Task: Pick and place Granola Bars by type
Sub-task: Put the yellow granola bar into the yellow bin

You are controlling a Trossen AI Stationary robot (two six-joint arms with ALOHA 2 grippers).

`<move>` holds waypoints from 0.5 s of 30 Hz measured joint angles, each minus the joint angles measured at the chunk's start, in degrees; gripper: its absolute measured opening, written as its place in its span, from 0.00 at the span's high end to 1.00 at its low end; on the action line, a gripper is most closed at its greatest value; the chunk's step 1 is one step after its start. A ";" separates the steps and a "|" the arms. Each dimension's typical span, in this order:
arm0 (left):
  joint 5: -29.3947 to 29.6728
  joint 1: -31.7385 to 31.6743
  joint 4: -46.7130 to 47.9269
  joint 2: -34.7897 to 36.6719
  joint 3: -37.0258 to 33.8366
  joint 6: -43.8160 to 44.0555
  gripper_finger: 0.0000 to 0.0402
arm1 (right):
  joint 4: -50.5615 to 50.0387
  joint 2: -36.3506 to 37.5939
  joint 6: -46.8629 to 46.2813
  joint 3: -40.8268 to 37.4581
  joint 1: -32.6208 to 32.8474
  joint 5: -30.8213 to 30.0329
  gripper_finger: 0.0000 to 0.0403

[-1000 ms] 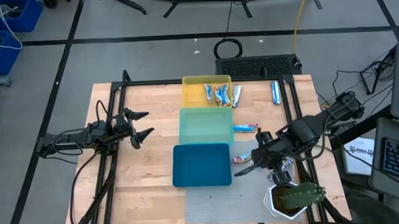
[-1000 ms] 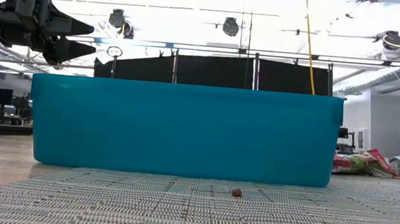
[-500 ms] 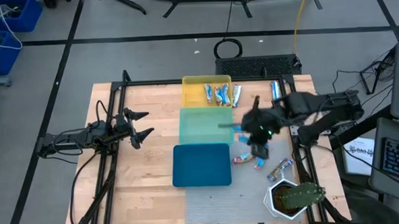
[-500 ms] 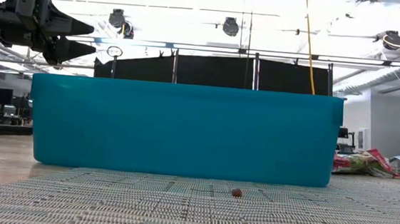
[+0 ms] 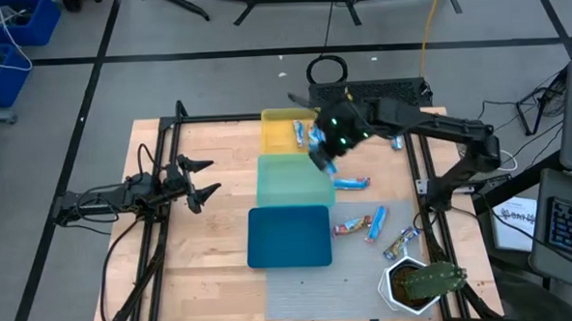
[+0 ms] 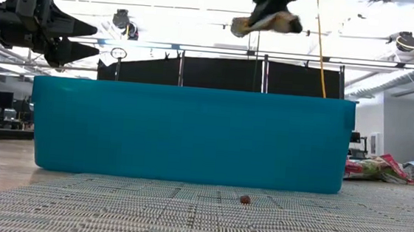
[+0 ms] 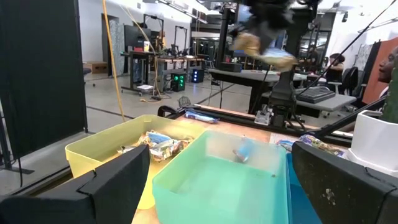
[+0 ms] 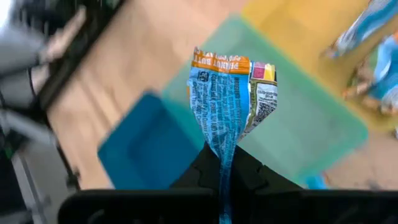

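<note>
Your right hand (image 8: 222, 163) pinches a granola bar (image 8: 230, 102) by 1 end — a blue wrapper with an orange band and a yellow-and-red patch. In the right wrist view the bar sticks out from the pressed-together fingers, and the green tray (image 8: 323, 134) lies behind it. From above, the right hand (image 5: 326, 151) hangs over the far right corner of the green tray (image 5: 294, 179), close to the yellow tray (image 5: 277, 129). In the low view you see that hand (image 6: 268, 15) high above the blue tray (image 6: 191, 135), clear of everything.

The green tray is empty, as seen from above. The yellow tray carries several bars (image 5: 316, 135) in blue and silver wrappers. On the bare tabletop (image 5: 213, 251) right of the trays you have 4 loose bars: 1 blue bar (image 5: 352, 184) just beside the green tray, a red-and-blue bar (image 5: 349, 225) and a blue bar (image 5: 377, 224) near the blue tray (image 5: 289, 236), and a silver-blue one (image 5: 400, 241) farther right. 1 more blue bar (image 5: 395, 136) lies by the far right frame rail, partly behind the right arm.

Your left hand (image 5: 202, 181) waits over the left side of the tabletop, well apart from the trays, its fingers spread and holding nothing. A potted plant (image 5: 422, 284) stands at the near right corner.
</note>
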State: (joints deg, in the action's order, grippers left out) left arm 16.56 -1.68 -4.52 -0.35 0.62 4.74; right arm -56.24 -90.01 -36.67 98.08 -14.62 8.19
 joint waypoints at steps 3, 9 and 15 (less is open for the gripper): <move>-0.02 -0.01 -0.03 -0.01 0.02 0.01 0.02 | 6.01 -2.60 -2.22 0.00 -3.64 -0.26 1.00; -0.02 0.01 -0.02 0.00 0.02 0.01 0.02 | 16.06 -8.96 -6.67 1.72 -9.35 -0.77 1.00; -0.02 -0.01 -0.01 -0.01 0.02 0.01 0.02 | 16.50 -17.68 -6.35 11.97 -13.30 -7.05 1.00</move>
State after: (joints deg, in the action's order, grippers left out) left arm 16.53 -1.69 -4.53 -0.36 0.64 4.75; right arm -39.73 -107.69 -43.02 110.05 -27.92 1.14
